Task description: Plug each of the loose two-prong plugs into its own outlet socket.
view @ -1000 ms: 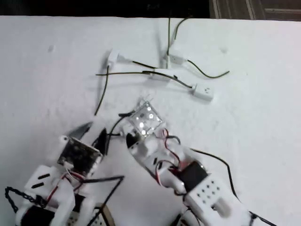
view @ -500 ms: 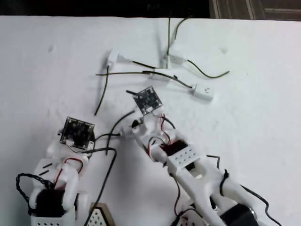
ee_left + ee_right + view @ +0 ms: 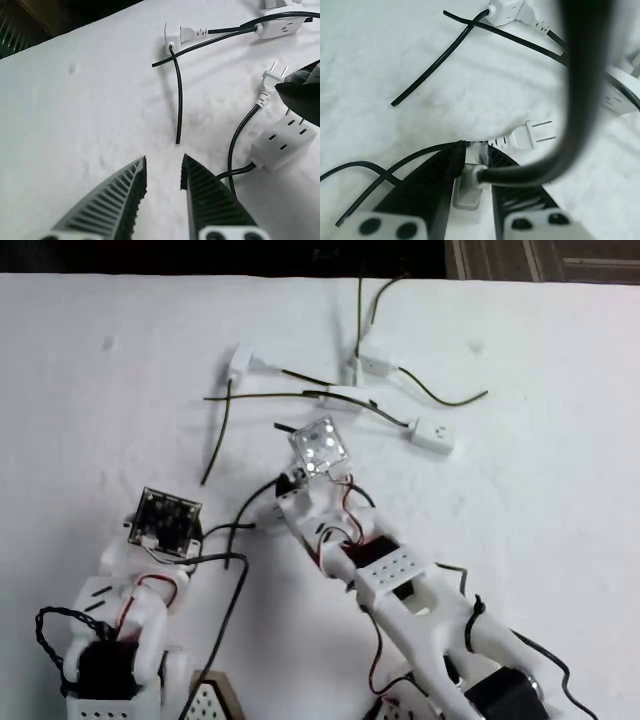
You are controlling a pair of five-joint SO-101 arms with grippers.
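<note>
My right gripper (image 3: pixel 476 147) is shut on a white plug with a black cable running from it, over a small white outlet block. A loose two-prong plug (image 3: pixel 527 135) lies flat on the white table just beyond its fingertips, prongs pointing away to the side. The left wrist view has the same plug (image 3: pixel 272 77) and block (image 3: pixel 282 142), with a dark finger (image 3: pixel 300 95) of the right gripper over the block. My left gripper (image 3: pixel 163 165) hangs narrowly open above bare table, holding nothing. In the high view the right arm's lit wrist camera (image 3: pixel 320 448) covers its gripper.
Farther back lie a white socket with a plug in it (image 3: pixel 240 362), a white adapter (image 3: pixel 340 398), another (image 3: pixel 372 365) and a loose socket (image 3: pixel 432 435), joined by thin dark cables. A cut cable end (image 3: pixel 177 142) lies ahead of my left gripper.
The right arm has stretched away from its base toward the cables, carrying its wrist camera farther up the table. The left arm pulled back and turned a second ago, then stayed still.
</note>
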